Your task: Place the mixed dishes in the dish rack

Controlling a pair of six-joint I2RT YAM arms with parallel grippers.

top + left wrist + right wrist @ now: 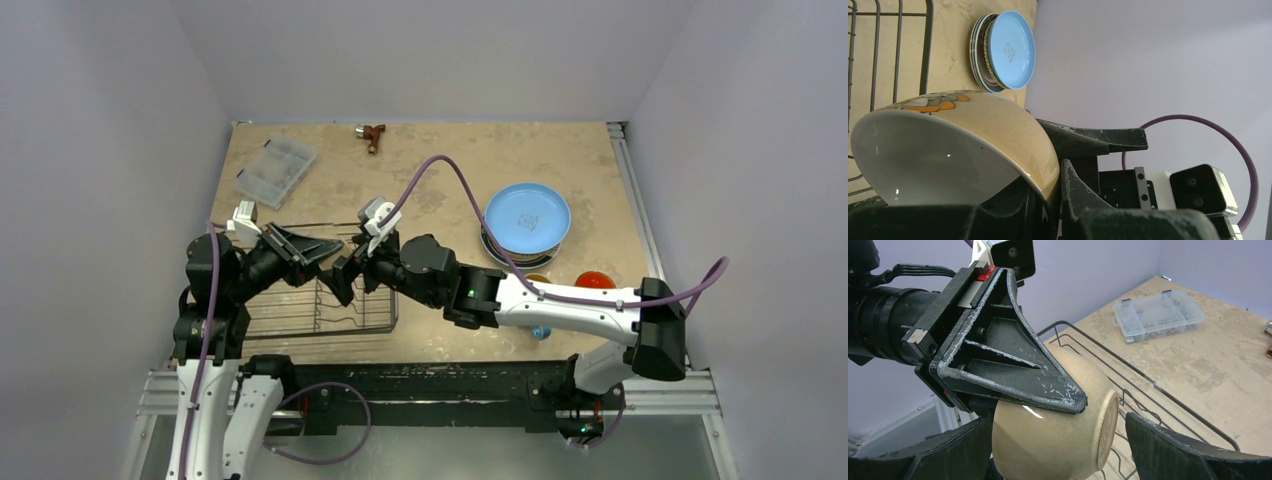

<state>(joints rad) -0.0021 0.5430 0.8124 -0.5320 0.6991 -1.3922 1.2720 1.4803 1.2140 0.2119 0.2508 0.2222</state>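
The small bowl, white inside and tan outside, hangs on its side above the black wire dish rack. My left gripper is shut on the bowl's wall near the rim. In the right wrist view one left finger lies across the bowl. My right gripper is open around the bowl, and its right finger stands clear of the bowl's foot. The light blue plate tops a stack of plates at the right. It also shows in the left wrist view.
An orange mug and a blue mug, partly hidden under my right arm, stand near the plate stack. A clear compartment box lies at the back left. A small brown tool lies at the back edge. Rack wires lie below the bowl.
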